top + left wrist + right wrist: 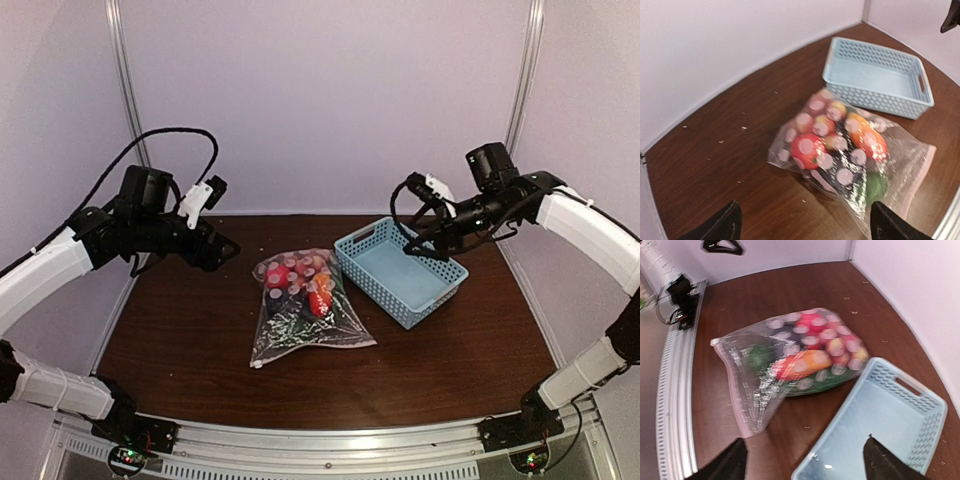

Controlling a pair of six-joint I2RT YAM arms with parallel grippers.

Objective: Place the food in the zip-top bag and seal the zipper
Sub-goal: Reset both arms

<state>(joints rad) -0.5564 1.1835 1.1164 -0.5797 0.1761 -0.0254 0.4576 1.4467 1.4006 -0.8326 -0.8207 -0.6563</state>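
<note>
— Where's the zip-top bag?

— Lying flat on the brown table, about the middle, with the light blue basket just to its right. They sit very close; I can't tell whether they touch.

— And the food?

— Inside the bag, bunched at its far end: red round pieces, an orange-red one and something dark among them, with a green piece nearer the middle (the bag's pale spots blur the shapes). The near half of the bag looks flat.

— The zipper?

— It runs along the bag's near edge, towards the arm bases. Whether it is pressed closed cannot be told.

— What about the left gripper?

— Raised above the table, left of the bag and well apart from it. In the left wrist view its dark fingers are spread wide with nothing between them.

— The right gripper?

— Hanging over the basket. Its fingers are also wide apart and grip nothing.
</note>
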